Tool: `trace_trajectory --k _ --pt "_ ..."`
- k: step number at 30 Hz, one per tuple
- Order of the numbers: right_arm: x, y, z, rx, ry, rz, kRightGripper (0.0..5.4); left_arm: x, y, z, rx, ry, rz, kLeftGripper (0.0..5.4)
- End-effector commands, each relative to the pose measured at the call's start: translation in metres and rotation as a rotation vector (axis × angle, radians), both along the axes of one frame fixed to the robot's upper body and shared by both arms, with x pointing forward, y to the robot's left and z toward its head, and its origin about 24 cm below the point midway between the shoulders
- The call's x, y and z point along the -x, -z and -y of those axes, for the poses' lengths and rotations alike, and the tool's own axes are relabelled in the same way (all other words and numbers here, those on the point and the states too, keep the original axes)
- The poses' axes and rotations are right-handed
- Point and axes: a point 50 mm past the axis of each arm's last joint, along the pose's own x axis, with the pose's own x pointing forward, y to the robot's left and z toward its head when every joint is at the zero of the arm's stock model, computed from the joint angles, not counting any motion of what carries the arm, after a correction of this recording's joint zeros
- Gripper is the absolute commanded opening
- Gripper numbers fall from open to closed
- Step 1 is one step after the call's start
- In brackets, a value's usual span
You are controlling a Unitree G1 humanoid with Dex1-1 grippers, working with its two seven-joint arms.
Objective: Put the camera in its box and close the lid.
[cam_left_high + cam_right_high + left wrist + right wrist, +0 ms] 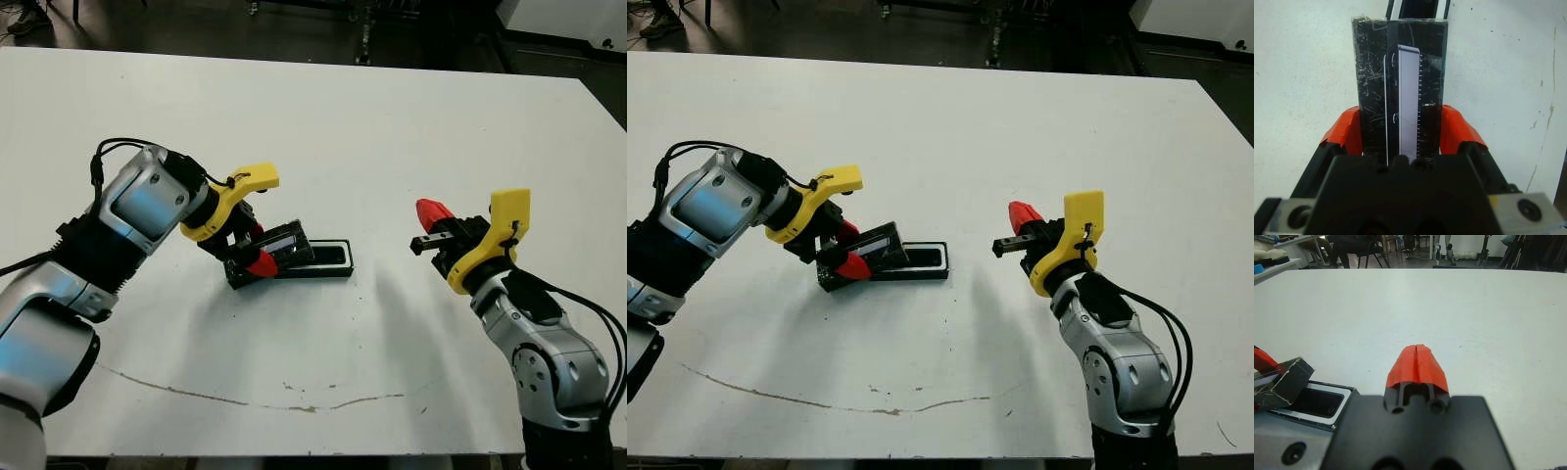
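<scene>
The left gripper (257, 247) is pinching the glossy, crinkly black rectangular lid (1399, 83) by its long edges, tilted over the shallow white-lined black box (315, 259) on the white bench (343, 127). It looks light, stiff and slippery. The right gripper (1417, 365) is hovering, fingers pressed together.

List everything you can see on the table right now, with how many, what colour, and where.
Flat black cover with a crinkly glossy top: one, black, tilted over the tray's left end, held.
Shallow black tray with white lining: one, table centre, inside looks dark.
Thin brownish mark: one, near the front edge.
White table: one.
Left tool: red-tipped, shut on the cover.
Right tool: red-tipped, shut, empty, to the right of the tray.
</scene>
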Motion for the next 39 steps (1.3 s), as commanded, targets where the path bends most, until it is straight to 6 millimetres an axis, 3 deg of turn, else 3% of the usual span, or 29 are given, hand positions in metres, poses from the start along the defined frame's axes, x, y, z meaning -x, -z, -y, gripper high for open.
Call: trace_trajectory --k 1,7,16,27,39 --pt "0.002 0.004 0.004 0.011 0.010 -0.023 0.00 0.004 0.014 0.008 -0.016 0.090 0.043 3.16" --pt "0.002 0.004 0.005 0.006 0.001 -0.022 0.00 0.003 0.026 0.012 -0.012 0.210 0.101 3.16" --pt "0.002 0.004 0.005 0.006 0.006 -0.028 0.00 0.000 0.032 0.022 -0.025 0.233 0.090 3.16" --pt "0.002 0.004 0.005 0.006 0.005 -0.026 0.00 -0.001 0.034 0.025 -0.016 0.108 -0.038 3.16" --pt "0.003 0.002 0.008 -0.006 0.019 -0.028 0.00 -0.001 0.031 0.041 -0.008 0.129 -0.027 3.16"
